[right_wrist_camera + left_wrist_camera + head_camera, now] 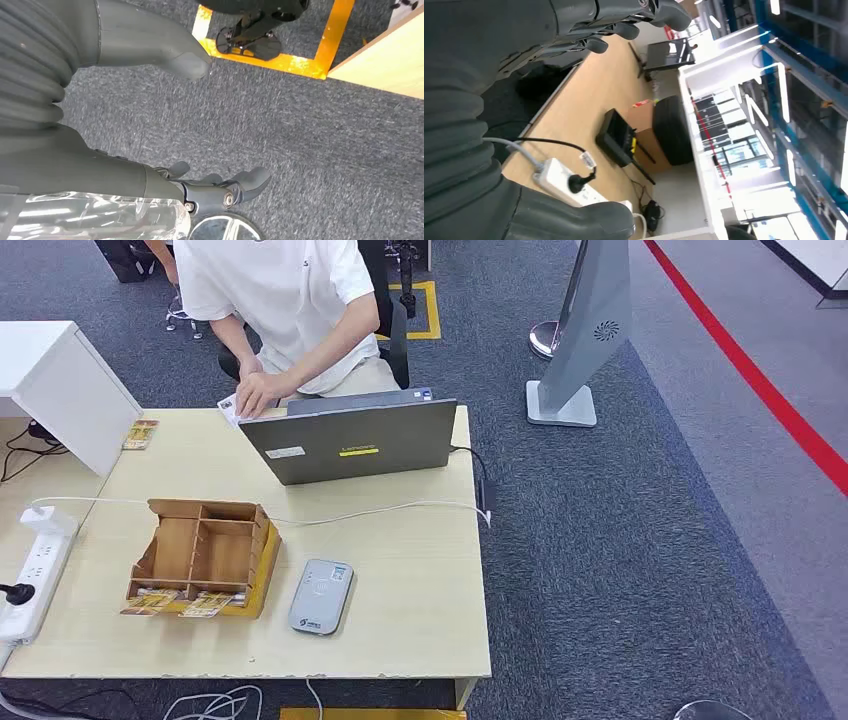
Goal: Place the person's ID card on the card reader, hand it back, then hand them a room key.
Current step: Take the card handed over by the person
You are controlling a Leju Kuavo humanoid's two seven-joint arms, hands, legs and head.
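Note:
A grey card reader (pixel 321 596) lies flat near the table's front edge, right of a wooden organiser (pixel 203 556) with room key cards (pixel 181 604) in its front slots. A person in a white shirt (pixel 275 290) sits at the far side behind a grey laptop (pixel 350 442). Their hand holds a white ID card (pixel 229 408) at the table's far edge. My left hand (pixel 574 30) is raised above table height with fingers apart, holding nothing. My right hand (pixel 165 125) hangs over the carpet, thumb and fingers spread, empty.
A white power strip (pixel 35 565) with a black plug lies on the table's left edge, its cable running across behind the organiser. A white box (pixel 60 390) stands at the far left. A grey stand (pixel 580 350) rises from the carpet on the right.

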